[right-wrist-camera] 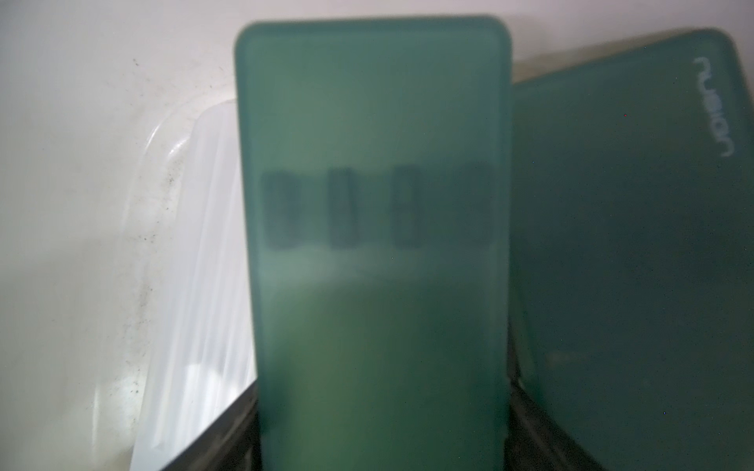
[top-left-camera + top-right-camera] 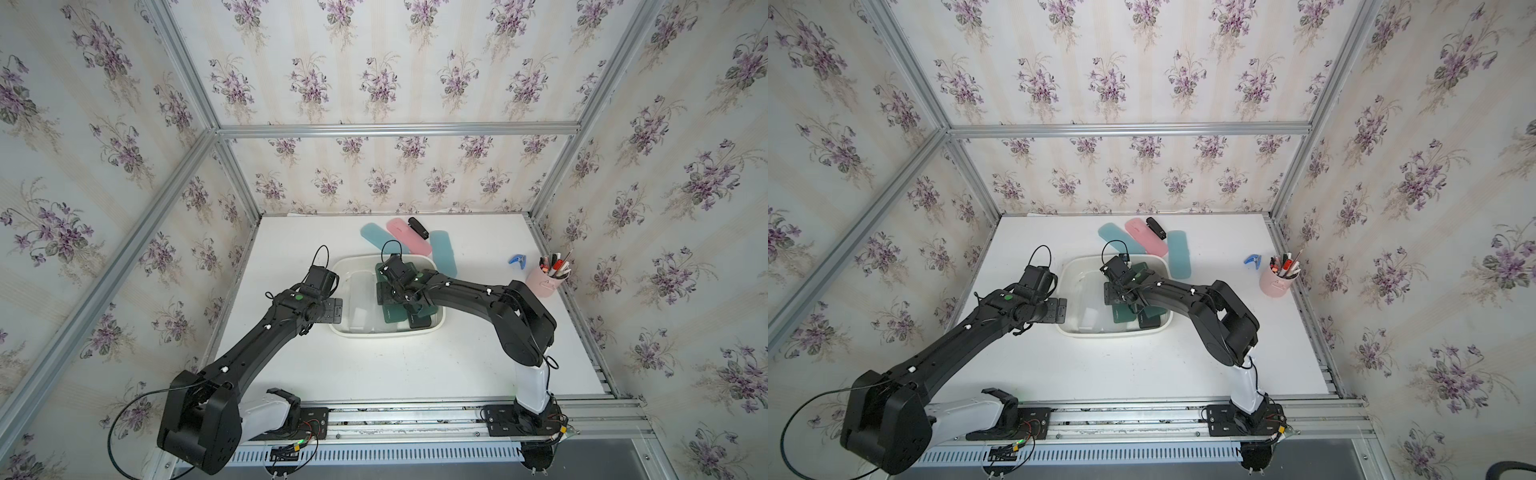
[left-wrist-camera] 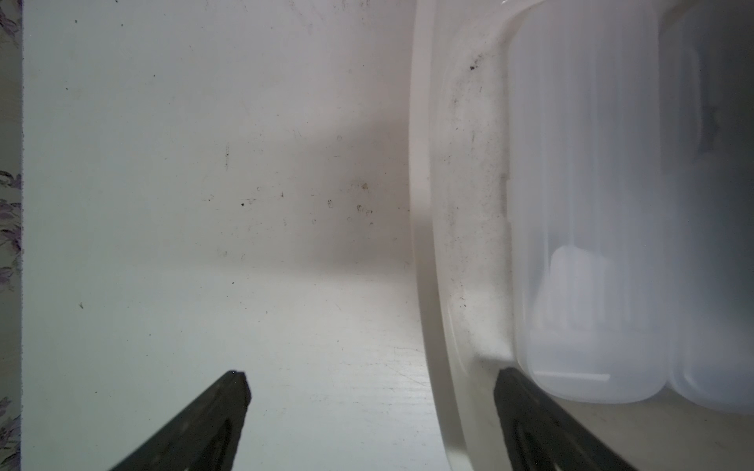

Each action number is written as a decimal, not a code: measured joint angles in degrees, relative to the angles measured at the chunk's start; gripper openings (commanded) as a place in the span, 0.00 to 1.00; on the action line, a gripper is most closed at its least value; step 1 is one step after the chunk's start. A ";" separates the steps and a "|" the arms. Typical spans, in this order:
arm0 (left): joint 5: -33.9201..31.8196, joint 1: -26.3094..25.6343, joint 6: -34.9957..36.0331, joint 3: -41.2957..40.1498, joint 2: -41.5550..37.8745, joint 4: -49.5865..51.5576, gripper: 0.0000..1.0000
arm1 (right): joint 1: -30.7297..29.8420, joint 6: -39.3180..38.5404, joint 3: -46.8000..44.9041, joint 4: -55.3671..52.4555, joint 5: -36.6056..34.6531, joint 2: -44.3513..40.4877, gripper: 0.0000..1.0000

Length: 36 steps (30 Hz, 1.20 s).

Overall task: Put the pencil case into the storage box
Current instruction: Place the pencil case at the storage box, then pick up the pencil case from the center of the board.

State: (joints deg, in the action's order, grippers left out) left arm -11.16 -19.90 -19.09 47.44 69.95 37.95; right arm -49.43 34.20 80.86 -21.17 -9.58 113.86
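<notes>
left claw (image 3: 371, 379): wide open, empty, right by the rim of the shallow white plastic storage box (image 3: 461, 204)
right claw (image 1: 382, 387): dark green flat plastic pencil case (image 1: 371, 163) between its fingers, inside the box
right grip: can't tell if clamped or loose tbh

White tabletop (image 2: 374, 365), scuffed. Storage box (image 2: 386, 333) sat near middle. Behind it, close together: blue pencil case (image 2: 376, 235), pink pencil case (image 2: 409, 239), second blue pencil case (image 2: 442, 253). Off right: small blue clip (image 2: 517, 260), pink pen cup (image 2: 546, 284) near edge.
</notes>
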 measured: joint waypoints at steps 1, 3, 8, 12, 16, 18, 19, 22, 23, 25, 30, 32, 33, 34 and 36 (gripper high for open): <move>0.00 0.00 0.04 0.00 0.02 0.00 0.99 | -0.02 0.00 0.35 -0.20 -0.37 0.02 0.92; 0.00 0.00 0.04 0.04 0.04 0.02 0.99 | -0.17 -0.09 0.66 -0.39 -1.16 -0.42 0.93; 0.02 0.00 0.22 0.79 0.33 0.15 0.99 | -0.33 -0.94 1.36 -2.29 -2.73 -3.02 0.96; 0.00 0.00 0.22 1.22 0.42 0.28 0.99 | 0.33 -2.14 1.20 -4.42 -4.87 -7.34 0.99; 0.02 0.00 0.35 1.75 0.55 0.37 0.99 | 7.54 -5.92 -0.31 -5.07 -6.23 -11.87 1.00; 0.02 0.00 0.61 1.75 0.61 0.44 0.99 | 13.03 -8.55 -0.92 -5.03 -6.23 -12.28 1.00; 0.00 0.00 0.61 1.77 0.76 0.42 0.99 | 16.06 -10.12 -1.07 -4.81 -6.14 -11.96 1.00; -0.24 0.00 0.61 1.86 1.49 0.42 0.99 | 23.82 -14.53 0.24 -4.57 -6.12 -8.41 1.00; -0.42 0.00 0.61 1.86 1.70 0.42 0.99 | 25.53 -16.02 1.38 -4.59 -5.60 -6.56 1.00; -0.72 0.00 0.63 1.86 1.90 0.44 0.99 | 27.61 -18.64 4.04 -4.48 -4.46 -2.73 1.00; -1.73 0.02 0.63 1.75 2.14 0.42 0.99 | 29.66 -23.76 12.74 -4.35 -2.95 6.82 1.00; -1.99 0.02 0.63 1.75 2.60 0.42 0.99 | 29.92 -25.07 16.17 -4.72 -2.67 10.21 1.00; -2.10 0.02 0.63 1.75 2.78 0.44 0.99 | 29.97 -25.51 17.33 -4.76 -2.49 11.45 1.00; -2.16 0.02 0.63 1.75 2.95 0.42 0.99 | 30.01 -25.70 18.45 -4.81 -2.38 12.72 1.00; -2.34 0.02 0.63 1.75 3.21 0.44 0.99 | 30.23 -26.71 19.65 -4.79 -1.84 14.58 0.99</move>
State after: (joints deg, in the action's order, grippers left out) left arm -13.50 -19.88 -18.46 49.19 73.17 38.39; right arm -19.20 7.49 100.51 -25.96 -11.42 128.44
